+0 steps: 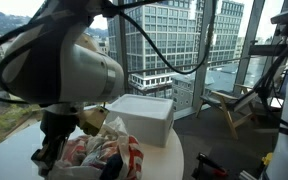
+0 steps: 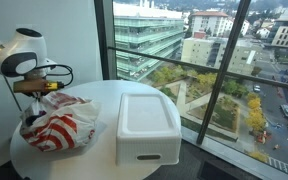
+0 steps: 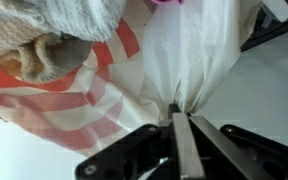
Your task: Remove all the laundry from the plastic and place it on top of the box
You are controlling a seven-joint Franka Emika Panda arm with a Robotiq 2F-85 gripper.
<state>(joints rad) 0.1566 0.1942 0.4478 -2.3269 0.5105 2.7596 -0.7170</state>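
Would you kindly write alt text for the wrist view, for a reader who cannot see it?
The robot gripper, entering from the bottom edge, is shut on a gathered pinch of a thin translucent white plastic bag with red stripes. At upper left, pale and tan soft cloth laundry fills the corner beside it.

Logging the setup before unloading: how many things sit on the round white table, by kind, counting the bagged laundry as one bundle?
White rectangular foam box: 1
Thin white-and-red plastic shopping bag: 1
Bundle of mixed-colour cloth laundry in that bag: 1
Total: 3
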